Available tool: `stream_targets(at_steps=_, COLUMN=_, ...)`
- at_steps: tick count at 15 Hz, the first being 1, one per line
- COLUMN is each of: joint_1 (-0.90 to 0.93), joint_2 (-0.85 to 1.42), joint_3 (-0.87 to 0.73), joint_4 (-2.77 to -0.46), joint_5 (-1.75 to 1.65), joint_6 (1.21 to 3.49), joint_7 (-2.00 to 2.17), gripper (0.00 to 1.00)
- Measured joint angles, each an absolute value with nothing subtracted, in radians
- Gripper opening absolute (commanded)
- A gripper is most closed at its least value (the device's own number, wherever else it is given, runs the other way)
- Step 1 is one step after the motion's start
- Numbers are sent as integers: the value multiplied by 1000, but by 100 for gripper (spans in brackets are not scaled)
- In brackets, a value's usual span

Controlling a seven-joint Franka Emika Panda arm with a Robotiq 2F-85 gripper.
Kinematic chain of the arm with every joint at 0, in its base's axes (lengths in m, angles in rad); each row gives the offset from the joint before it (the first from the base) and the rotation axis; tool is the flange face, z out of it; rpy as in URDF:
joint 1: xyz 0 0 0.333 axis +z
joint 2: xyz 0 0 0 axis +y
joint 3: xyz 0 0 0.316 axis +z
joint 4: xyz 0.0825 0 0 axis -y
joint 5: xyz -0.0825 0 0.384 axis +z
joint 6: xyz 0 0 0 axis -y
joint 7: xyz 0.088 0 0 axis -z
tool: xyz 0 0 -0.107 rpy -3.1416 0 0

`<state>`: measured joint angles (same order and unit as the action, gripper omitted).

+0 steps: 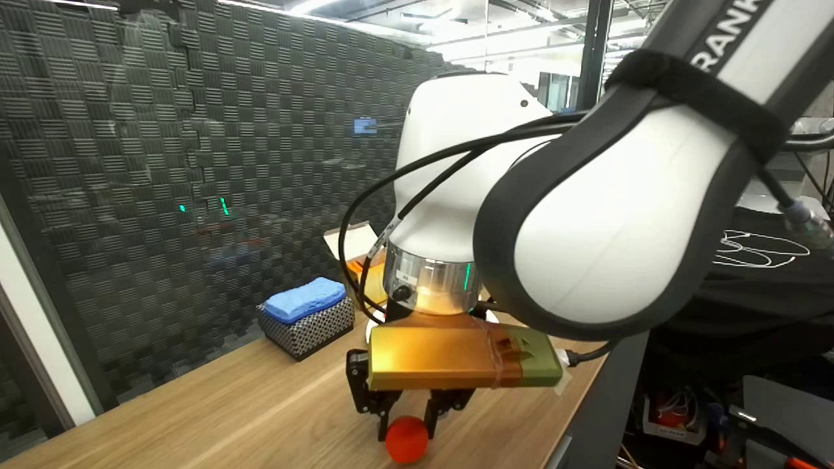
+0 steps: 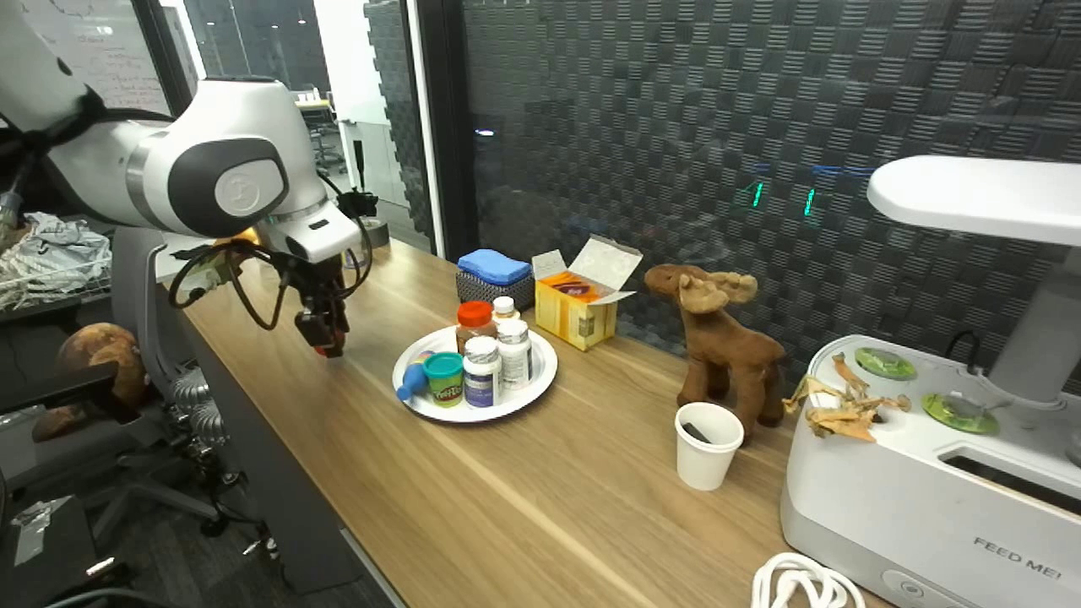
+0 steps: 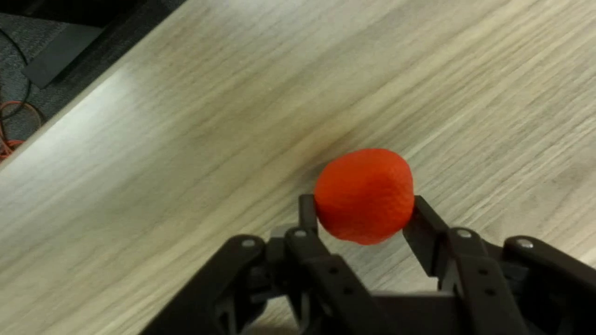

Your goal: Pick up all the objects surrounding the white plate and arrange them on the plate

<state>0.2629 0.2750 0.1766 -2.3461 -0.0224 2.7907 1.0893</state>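
My gripper [image 3: 362, 204] points down at the wooden table, shut on the red ball [image 3: 365, 190], with a finger touching each side of it. In an exterior view the red ball [image 1: 407, 440] shows below the fingertips; whether it rests on the tabletop I cannot tell. Away from the gripper lies the white plate [image 2: 541, 370]. It bears a red-lidded spice jar [image 2: 475, 325], white bottles [image 2: 482, 378] standing close together, a smaller white bottle [image 2: 504, 307] behind, a green-lidded tub [image 2: 444, 385] and a little blue bottle [image 2: 412, 380] on its side near the rim.
Behind the plate stand a patterned box [image 1: 306, 329] with a blue cloth [image 2: 495, 266] on top and an open yellow box [image 2: 577, 314]. A brown toy moose [image 2: 730, 346], a paper cup [image 2: 708, 447] and a white planter [image 2: 912, 507] follow along the table. The table's edge runs near the gripper.
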Motion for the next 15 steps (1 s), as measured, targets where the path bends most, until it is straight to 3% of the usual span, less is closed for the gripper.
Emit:
stream_targets(at_steps=3, joint_1=266, joint_2=261, joint_3=162, joint_4=-2346, joint_5=-12, joint_6=2791, joint_7=1096, gripper=25)
stream_targets(at_steps=13, joint_1=341, joint_2=287, joint_3=-94, joint_4=-2244, joint_5=-359, joint_6=2790, joint_7=1410, gripper=25)
stream_targets(at_steps=15, joint_1=351, joint_2=309, joint_3=-100, joint_4=-2208, joint_5=-392, joint_6=2786, joint_7=1443, gripper=77)
